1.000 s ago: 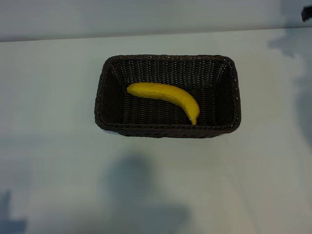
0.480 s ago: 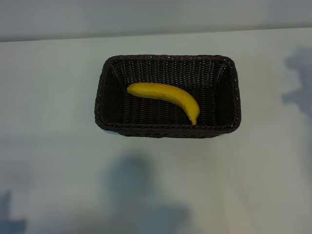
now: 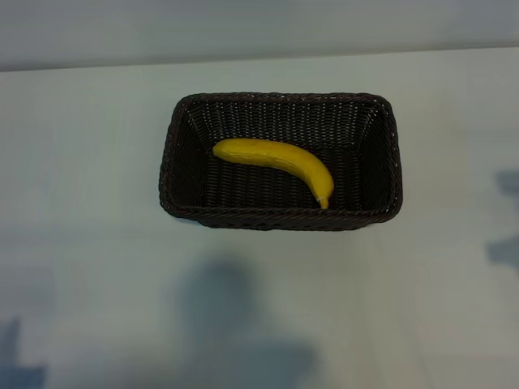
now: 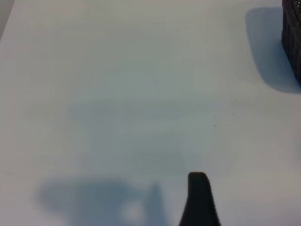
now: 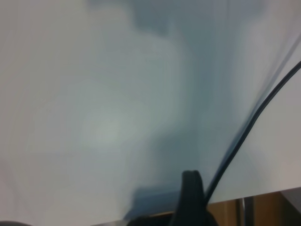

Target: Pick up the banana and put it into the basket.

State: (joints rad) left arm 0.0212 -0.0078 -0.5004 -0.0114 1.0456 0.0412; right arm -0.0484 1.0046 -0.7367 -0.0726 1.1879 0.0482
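The yellow banana lies curved inside the dark-brown woven basket at the middle of the white table, stem tip toward the basket's near right corner. Neither arm shows in the exterior view. In the left wrist view one black finger of my left gripper hangs over bare table, with a corner of the basket far off. In the right wrist view one black finger of my right gripper hovers over bare table near its edge. Both grippers are open and hold nothing.
A black cable runs across the right wrist view beside the finger. The table's edge and a brown wooden surface beyond it show there. Arm shadows fall on the table at the right edge and the near side.
A dark bit of the right arm at the exterior view's top right has left the frame. Its shadow slid down the right edge. Banana and basket lie as before.
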